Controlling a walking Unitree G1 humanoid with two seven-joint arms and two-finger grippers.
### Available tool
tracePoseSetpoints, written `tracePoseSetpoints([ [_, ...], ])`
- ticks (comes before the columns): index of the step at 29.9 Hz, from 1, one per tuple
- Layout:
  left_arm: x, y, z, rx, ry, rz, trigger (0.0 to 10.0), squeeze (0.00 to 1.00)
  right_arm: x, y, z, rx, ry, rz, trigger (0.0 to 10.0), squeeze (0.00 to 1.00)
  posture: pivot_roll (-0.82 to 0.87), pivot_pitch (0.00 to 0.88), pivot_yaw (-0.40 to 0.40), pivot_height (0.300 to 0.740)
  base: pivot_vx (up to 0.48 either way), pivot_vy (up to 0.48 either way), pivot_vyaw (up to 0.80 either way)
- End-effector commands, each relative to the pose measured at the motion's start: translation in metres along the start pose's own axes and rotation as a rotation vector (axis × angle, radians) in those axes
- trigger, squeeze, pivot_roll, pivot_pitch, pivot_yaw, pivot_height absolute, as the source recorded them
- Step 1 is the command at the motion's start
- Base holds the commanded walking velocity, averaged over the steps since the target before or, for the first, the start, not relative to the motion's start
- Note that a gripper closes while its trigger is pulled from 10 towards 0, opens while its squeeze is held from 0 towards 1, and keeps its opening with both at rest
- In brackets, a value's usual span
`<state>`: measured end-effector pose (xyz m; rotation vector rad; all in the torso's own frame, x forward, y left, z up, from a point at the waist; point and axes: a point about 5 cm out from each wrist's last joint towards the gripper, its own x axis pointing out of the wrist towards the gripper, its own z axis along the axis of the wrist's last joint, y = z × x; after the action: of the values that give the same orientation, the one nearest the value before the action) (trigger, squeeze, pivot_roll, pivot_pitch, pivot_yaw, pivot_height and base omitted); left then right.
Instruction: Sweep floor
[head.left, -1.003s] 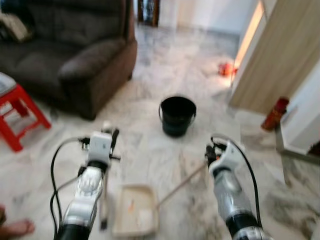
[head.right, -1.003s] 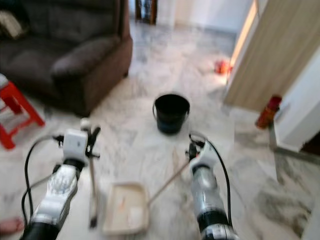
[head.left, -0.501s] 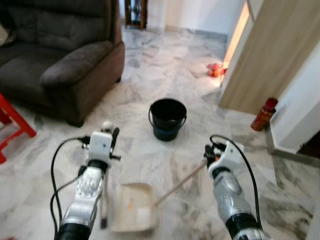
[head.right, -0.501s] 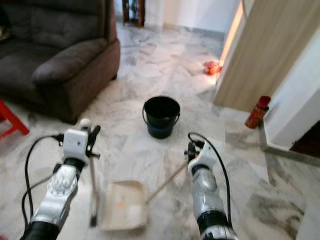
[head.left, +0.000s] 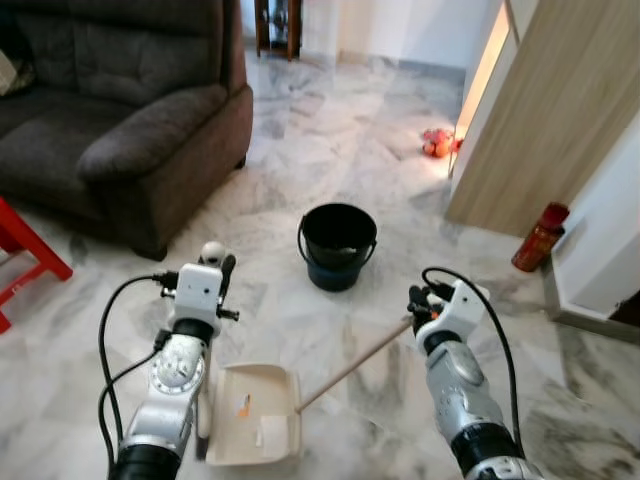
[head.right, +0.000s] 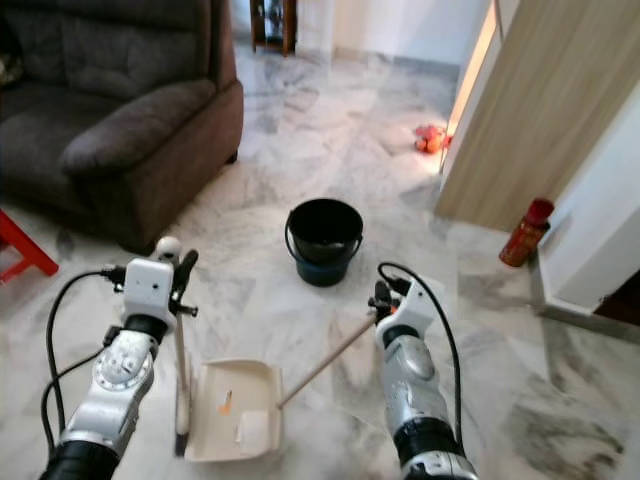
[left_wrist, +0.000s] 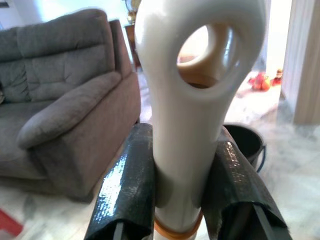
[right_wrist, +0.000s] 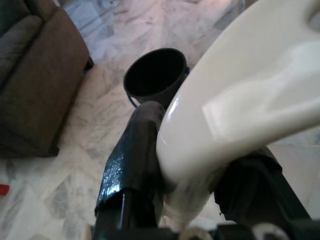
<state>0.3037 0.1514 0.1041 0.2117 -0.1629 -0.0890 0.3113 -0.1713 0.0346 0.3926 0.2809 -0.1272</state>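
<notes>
Marble floor (head.left: 330, 140) stretches ahead, with a black bucket (head.left: 338, 245) standing past both arms. The left gripper (left_wrist: 177, 200) pinches the white looped handle of a broom (left_wrist: 192, 100), which stands upright beside a cream dustpan (head.left: 253, 428). The right gripper (right_wrist: 195, 175) clamps the white grip of the dustpan's long wooden stick (head.left: 352, 365). Orange and white scraps lie in the pan. A dark sofa (head.left: 120, 120) sits at the left, a red canister (head.left: 539, 237) at the right. No writing can be read.
</notes>
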Motion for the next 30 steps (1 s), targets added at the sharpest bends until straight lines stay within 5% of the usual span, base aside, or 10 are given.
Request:
tracePoseSetpoints([
  [1,0.0039,0.0072,0.0097,0.013,-0.047,0.013,10.0,0.00,0.0045,0.0114,0.0125,0.002,-0.047,0.033,10.0,0.00,0.05,0.000,-0.052,0.740,0.281,0.000,0.00],
  [30,0.0046,0.0045,0.0098,0.009,-0.049,-0.002,10.0,0.00,0.0038,0.0115,0.0123,-0.017,-0.043,0.043,10.0,0.00,0.05,0.000,-0.047,0.740,0.280,0.000,0.00],
])
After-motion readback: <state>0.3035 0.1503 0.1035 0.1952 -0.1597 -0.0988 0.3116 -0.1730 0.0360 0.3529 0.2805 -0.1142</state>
